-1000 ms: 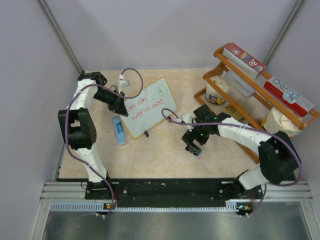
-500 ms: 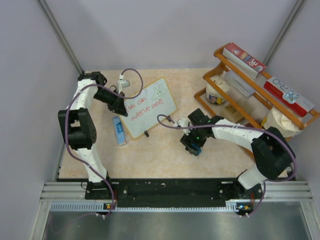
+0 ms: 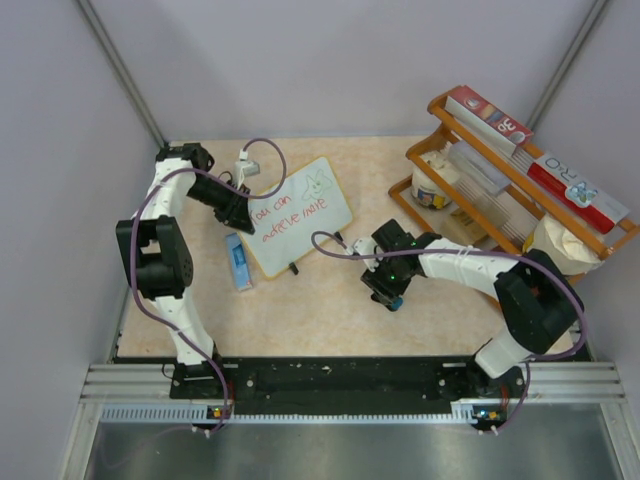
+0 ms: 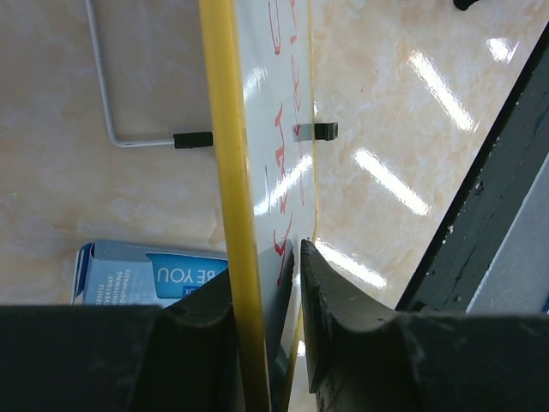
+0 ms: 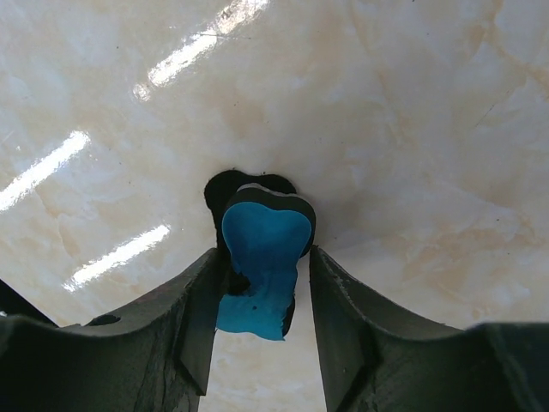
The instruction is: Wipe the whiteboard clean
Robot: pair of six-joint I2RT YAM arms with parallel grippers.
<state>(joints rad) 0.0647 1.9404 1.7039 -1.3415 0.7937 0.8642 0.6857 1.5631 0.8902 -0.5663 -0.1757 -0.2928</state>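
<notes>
over the last second the right gripper [image 3: 388, 296] has dropped low over the eraser [image 5: 262, 249] and drawn its jaws in from wide to narrow; in the right wrist view its fingers [image 5: 343, 318] now stand on both sides of the little blue and black block, which sits on the table [image 3: 330, 330]. that reads as the eraser about to be gripped, so the wiping tool is not yet in hand and no wiping has begun: the red writing and the green doodle are untouched on the whiteboard [image 3: 305, 213]

the board stands propped at the back left of the table, well apart from the eraser, with the blue marker box [image 3: 238, 262] lying just beside its near left corner. the left gripper [image 3: 240, 216] has its fingers astride the board's left edge, the yellow frame running up between them; they have eased a little, and i cannot tell whether they are clamping the frame or merely bracketing it

the right arm is folded, forearm reaching leftward from its base and wrist pointing straight down. the left arm reaches up the left side and bends in toward the board
</notes>
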